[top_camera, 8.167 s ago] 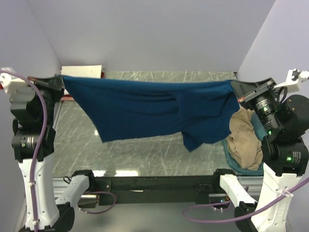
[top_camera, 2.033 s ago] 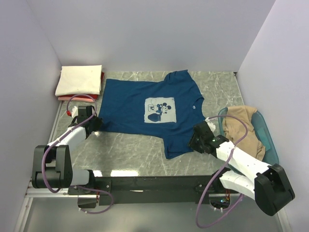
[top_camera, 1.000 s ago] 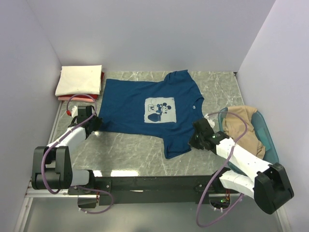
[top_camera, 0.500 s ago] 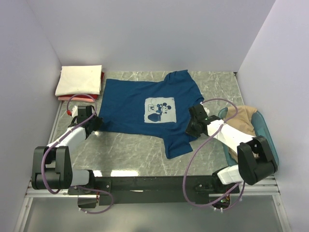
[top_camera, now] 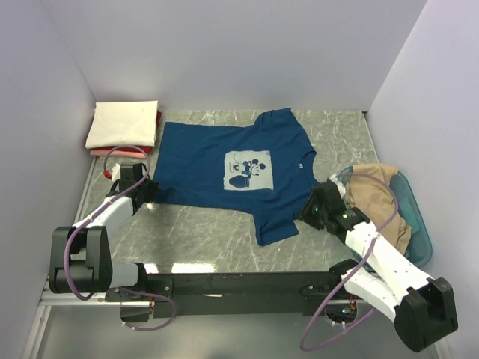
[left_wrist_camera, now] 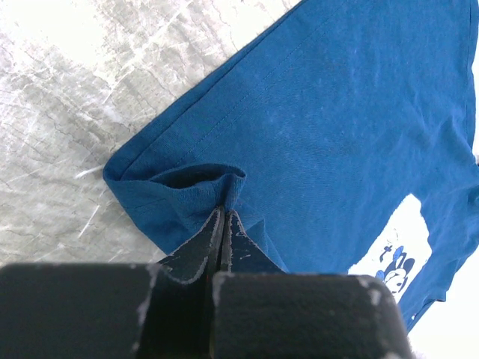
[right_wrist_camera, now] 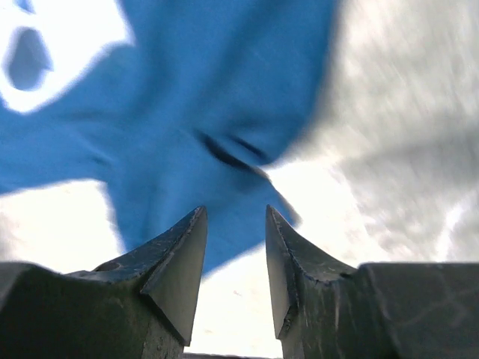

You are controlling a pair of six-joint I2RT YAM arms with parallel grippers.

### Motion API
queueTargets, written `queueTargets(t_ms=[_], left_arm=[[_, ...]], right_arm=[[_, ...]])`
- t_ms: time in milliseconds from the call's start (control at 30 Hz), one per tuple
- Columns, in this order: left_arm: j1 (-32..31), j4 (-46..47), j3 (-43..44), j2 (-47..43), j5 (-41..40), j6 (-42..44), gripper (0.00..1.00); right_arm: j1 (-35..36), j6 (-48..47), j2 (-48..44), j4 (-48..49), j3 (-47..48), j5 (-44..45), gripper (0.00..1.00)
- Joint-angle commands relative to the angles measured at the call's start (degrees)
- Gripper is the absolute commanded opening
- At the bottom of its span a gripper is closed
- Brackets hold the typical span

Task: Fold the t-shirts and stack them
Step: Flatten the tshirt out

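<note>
The dark blue t-shirt (top_camera: 232, 176) with a pale square cartoon print lies spread flat on the marble table. My left gripper (top_camera: 147, 190) is shut on a bunched fold at the shirt's near left corner, where the left wrist view shows the closed gripper (left_wrist_camera: 224, 211) pinching blue cloth (left_wrist_camera: 337, 127). My right gripper (top_camera: 311, 210) stands open just right of the shirt's near right corner. In the right wrist view the gripper (right_wrist_camera: 236, 213) has nothing between its fingers, and the blurred blue t-shirt (right_wrist_camera: 217, 90) lies just ahead of them.
A folded cream t-shirt (top_camera: 123, 123) rests on a red one (top_camera: 112, 152) at the back left corner. A tan t-shirt (top_camera: 374, 194) is heaped in the teal tub (top_camera: 416, 224) at the right edge. Bare marble table (top_camera: 202, 232) shows in front of the blue shirt.
My right gripper has opened and let go of the blue shirt's near right corner, then drawn back a little to the right. The left gripper keeps its hold and has moved down.
</note>
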Motion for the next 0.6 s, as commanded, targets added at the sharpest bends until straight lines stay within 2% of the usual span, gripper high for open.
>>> queueTargets(t_ms=[0,167,567], left_arm=[[-0.03,1.59,0.35,-1.39,-0.19,0.81,0.00],[-0.12,1.50,0.35,-1.48,-0.28,0.72,0.00],[-0.12,1.41,0.09,-1.39,-0.45,0.81,0.00]], right_arm=[[-0.33,3.75,-3.12,-2.30,-5.25,-0.99,0.44],[-0.25,1.73,-1.47,-2.83,-6.93,-0.11,0.44],[-0.33,1.29,7.59,5.61,-7.98,-2.31,0.39]])
